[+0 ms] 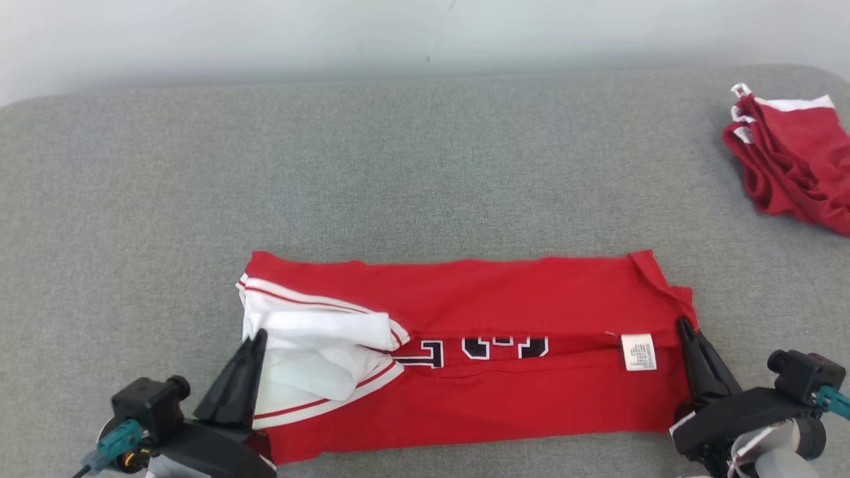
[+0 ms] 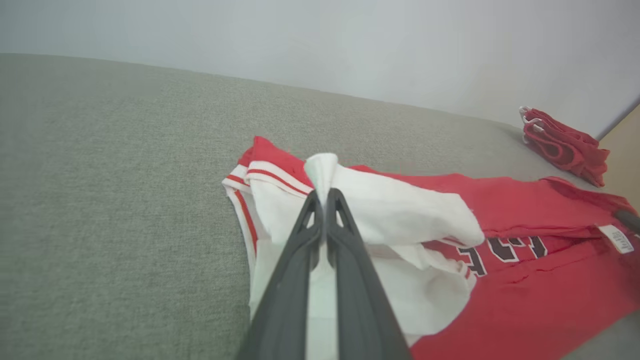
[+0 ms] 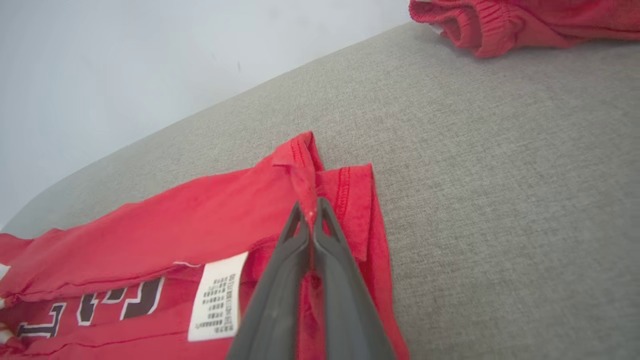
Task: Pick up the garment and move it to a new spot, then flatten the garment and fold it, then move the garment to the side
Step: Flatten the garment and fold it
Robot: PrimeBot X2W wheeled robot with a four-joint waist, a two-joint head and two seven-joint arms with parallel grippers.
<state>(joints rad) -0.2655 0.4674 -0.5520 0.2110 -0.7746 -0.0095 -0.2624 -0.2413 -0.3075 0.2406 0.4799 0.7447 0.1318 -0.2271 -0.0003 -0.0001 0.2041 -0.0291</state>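
Red shirt [image 1: 505, 292] pinched at both ends
Left gripper [image 1: 259, 335] and right gripper [image 1: 684, 326] each squeeze an edge; thin cloth might slip out and spoil the fold.

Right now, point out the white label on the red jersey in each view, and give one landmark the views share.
Head view: the label lies at the jersey's right end, just left of the right gripper.
Left wrist view: the label is at the far right edge, below mid-height.
Right wrist view: the label is low, left of centre, beside the same gripper.
Shared landmark: the bunched red pile, lying apart from the jersey.
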